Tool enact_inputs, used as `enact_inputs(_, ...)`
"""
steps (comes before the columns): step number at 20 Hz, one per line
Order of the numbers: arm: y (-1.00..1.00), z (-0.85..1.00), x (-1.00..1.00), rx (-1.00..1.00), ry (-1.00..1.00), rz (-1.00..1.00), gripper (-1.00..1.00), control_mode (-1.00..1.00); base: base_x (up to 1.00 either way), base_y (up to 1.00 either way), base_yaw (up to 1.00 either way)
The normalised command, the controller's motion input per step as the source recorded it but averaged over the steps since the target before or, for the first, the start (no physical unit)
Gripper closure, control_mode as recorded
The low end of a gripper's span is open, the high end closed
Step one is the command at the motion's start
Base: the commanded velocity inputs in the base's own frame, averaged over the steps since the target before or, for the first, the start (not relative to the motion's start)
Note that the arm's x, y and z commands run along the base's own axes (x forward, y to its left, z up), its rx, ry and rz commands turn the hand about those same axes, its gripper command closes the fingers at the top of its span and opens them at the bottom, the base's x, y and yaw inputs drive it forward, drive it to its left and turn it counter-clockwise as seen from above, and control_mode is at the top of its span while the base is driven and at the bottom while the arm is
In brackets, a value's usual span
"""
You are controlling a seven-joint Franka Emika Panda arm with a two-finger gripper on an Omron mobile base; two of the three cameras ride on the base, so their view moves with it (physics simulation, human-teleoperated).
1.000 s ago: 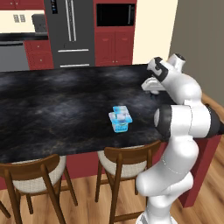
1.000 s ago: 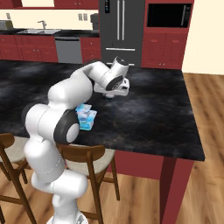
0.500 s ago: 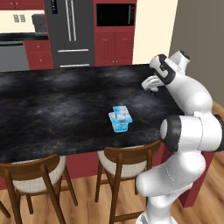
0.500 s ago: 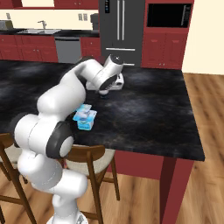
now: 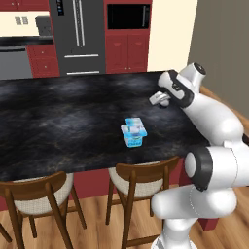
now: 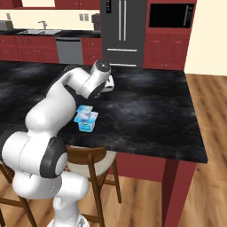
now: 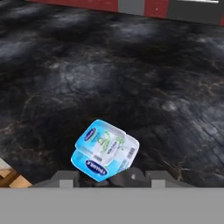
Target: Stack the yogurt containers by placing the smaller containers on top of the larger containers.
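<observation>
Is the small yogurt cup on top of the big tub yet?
Yes. The small yogurt cup sits upright on the big tub, which rests on the black counter.

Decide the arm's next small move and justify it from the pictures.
Probably keep the gripper up and clear of the yogurt containers. It hangs empty above the black counter, well apart from them, with its fingers open. The containers sit stacked near the front edge, already released.

Two base views flanking arm, sharing counter [image 5: 58, 121], hand view perhaps angled downward
</observation>
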Motion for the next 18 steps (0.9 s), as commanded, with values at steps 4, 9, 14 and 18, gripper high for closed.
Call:
enact_inputs(4,0.37,0.06,0.08,-0.01,0.07,0.00,1.00,-1.00,0.00,0.00,0.00)
enact_inputs(9,0.29,0.08,0.09,0.00,0.13,0.00,1.00,-1.00,0.00,0.00,0.00)
enact_inputs(14,0.23,-0.01,0.00,-0.06,0.06,0.00,1.00,-1.00,0.00,0.00,0.00)
enact_inputs(18,0.15,-0.11,-0.01,-0.04,0.01,-0.01,1.00,-1.00,0.00,0.00,0.00)
